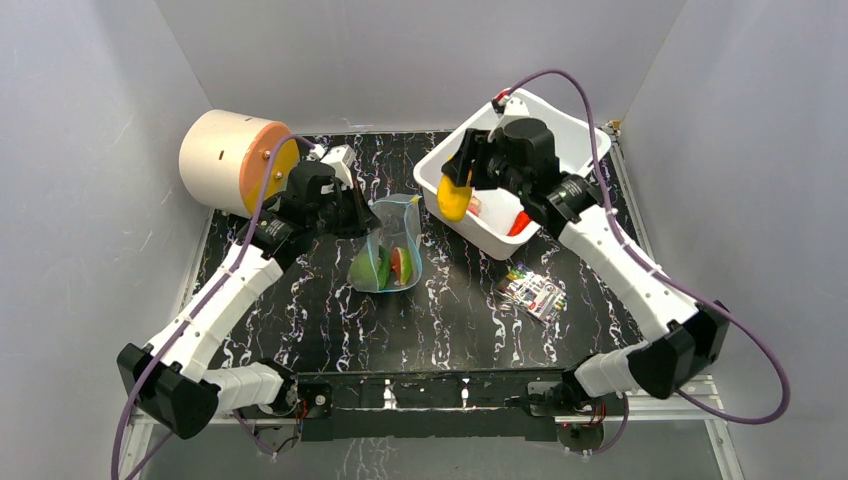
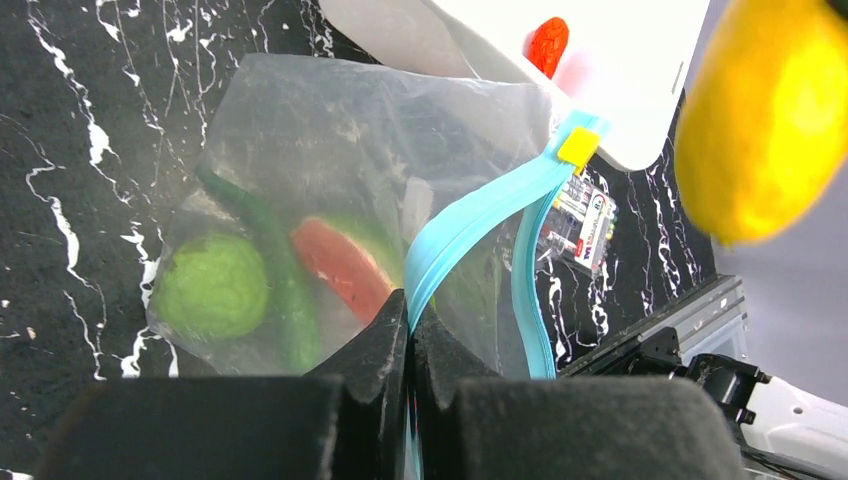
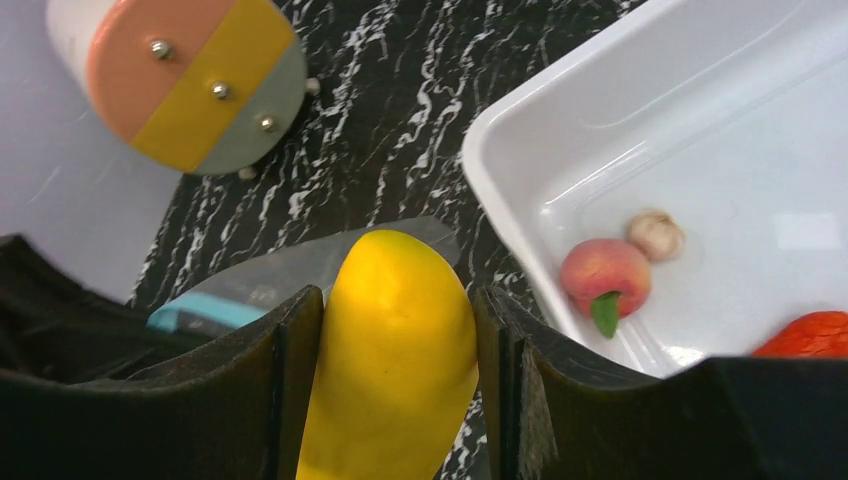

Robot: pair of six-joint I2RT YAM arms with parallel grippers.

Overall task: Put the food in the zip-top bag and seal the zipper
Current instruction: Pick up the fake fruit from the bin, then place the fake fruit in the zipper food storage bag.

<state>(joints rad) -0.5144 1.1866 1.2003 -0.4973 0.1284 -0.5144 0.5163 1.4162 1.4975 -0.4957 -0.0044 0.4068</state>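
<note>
top external: left gripper (image 1: 352,208) sits at the back-left corner of the zip-top bag (image 1: 392,262). the bag lies mid-way on the black marbled table (image 1: 450,330), mouth toward the back wall.

left wrist view: jaws pressed together w/ the teal zipper (image 2: 470,225) pinched btwn them. past the pinch the strip splits into two runs, so the mouth stands open. a yellow slider tab (image 2: 578,146) sits at the far end. inside the bag: round green fruit (image 2: 212,288), long green pod (image 2: 275,270), red slice (image 2: 340,265).

right gripper (image 3: 398,330) clamps a yellow fruit (image 3: 395,400) btwn both fingers. it's held off the table at the left corner of the white bin (image 3: 520,130), just beside the bag's mouth; can't tell if it touches the bag.

in the bin: peach w/ green leaf (image 3: 603,272), small pale garlic-like piece (image 3: 656,235), red-orange item (image 3: 815,335) cut off at the frame edge.

flat printed packet (image 1: 532,292) lies on the table in front of the bin. big cream cylinder (image 1: 235,160) w/ an orange-yellow face lies on its side at back left, behind the left arm.
</note>
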